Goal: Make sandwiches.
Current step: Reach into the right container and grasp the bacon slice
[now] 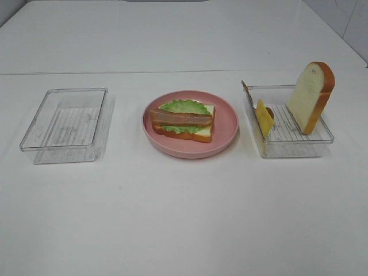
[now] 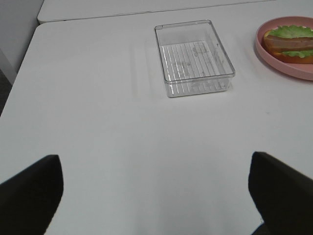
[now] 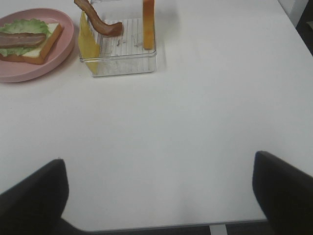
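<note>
White table [image 1: 172, 224], pink plate [image 1: 228, 129] (half-built sandwich [image 1: 183, 122])

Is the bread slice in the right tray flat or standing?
Standing on edge, tilted: the bread slice rises well above the rim of the tray.

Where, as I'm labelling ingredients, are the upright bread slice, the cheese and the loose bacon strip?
upright bread slice [image 1: 306, 96]: exterior high view, white face.
cheese [image 1: 264, 119]: exterior high view, flat yellow side.
loose bacon strip [image 3: 103, 27]: right wrist view, middle of strip.

2 trays [image 1: 73, 90] [image 1: 296, 148], plate [image 1: 227, 123], prob. 2 bacon [image 1: 181, 119] [image 3: 100, 22]
</note>
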`<state>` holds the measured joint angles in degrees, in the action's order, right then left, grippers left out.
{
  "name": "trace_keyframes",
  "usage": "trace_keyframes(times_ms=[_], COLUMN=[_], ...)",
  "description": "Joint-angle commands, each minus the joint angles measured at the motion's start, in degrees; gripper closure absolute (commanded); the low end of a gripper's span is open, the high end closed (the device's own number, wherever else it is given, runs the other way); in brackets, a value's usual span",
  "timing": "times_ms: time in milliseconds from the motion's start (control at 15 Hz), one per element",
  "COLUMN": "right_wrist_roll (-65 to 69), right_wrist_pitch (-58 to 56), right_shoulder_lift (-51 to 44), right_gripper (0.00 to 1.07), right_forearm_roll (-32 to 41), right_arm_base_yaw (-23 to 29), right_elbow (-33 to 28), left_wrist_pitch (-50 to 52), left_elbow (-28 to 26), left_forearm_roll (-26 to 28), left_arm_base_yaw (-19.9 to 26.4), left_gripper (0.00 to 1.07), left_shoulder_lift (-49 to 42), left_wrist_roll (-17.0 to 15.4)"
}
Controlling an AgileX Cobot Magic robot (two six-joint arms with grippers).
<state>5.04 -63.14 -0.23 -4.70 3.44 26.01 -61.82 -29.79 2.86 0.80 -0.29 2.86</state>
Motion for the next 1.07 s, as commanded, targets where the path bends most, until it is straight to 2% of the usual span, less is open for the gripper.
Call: trace_keyframes(times_ms=[67,1067], right_wrist_roll=[-0.3,-0.3], right_wrist_pitch=[0.2,0.2], right_shoulder_lift=[-1.3,-1.3], right_gripper=[0.09,0.09], right_forearm_roll=[0.0,-0.5], right_arm_base_yaw=[-0.2,-0.2], right_elbow=[-0.2,-0.2], left_wrist_pitch=[0.2,0.2], left_elbow=[0.1,0.1], left_forearm_roll=[0.2,0.2], left_arm_base_yaw=[0.0,0.0], left_gripper=[0.12,0.12], left_shoulder_lift=[-1.0,-0.8], left_wrist_roll=[-0.3,-0.3])
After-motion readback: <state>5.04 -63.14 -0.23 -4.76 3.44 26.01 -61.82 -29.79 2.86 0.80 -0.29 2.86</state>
